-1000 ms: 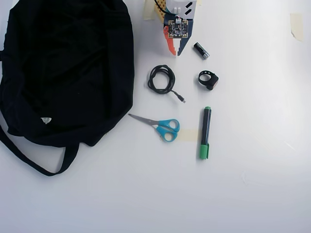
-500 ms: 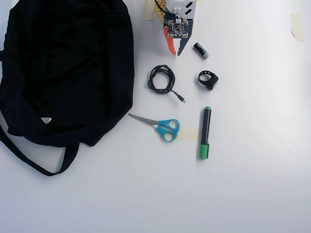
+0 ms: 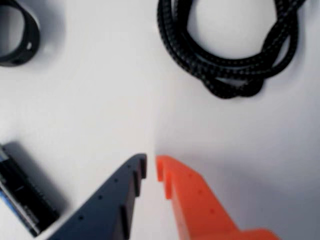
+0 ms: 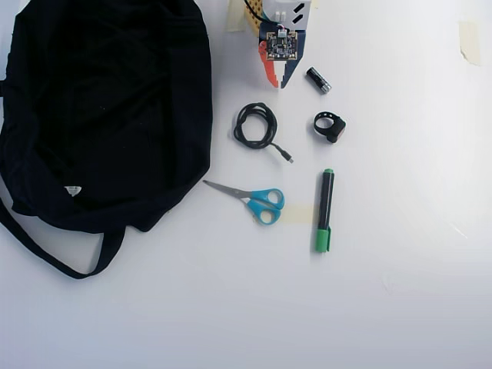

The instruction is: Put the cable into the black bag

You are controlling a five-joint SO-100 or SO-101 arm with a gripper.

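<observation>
Your gripper (image 3: pixel 151 166) has its 2 fingers closed together, holding nothing, above bare table (image 4: pixel 400 307). The cable (image 4: pixel 256 125) lies coiled on the table just ahead of it, right of the black bag (image 4: pixel 100 108) in the overhead view, not in it.
</observation>
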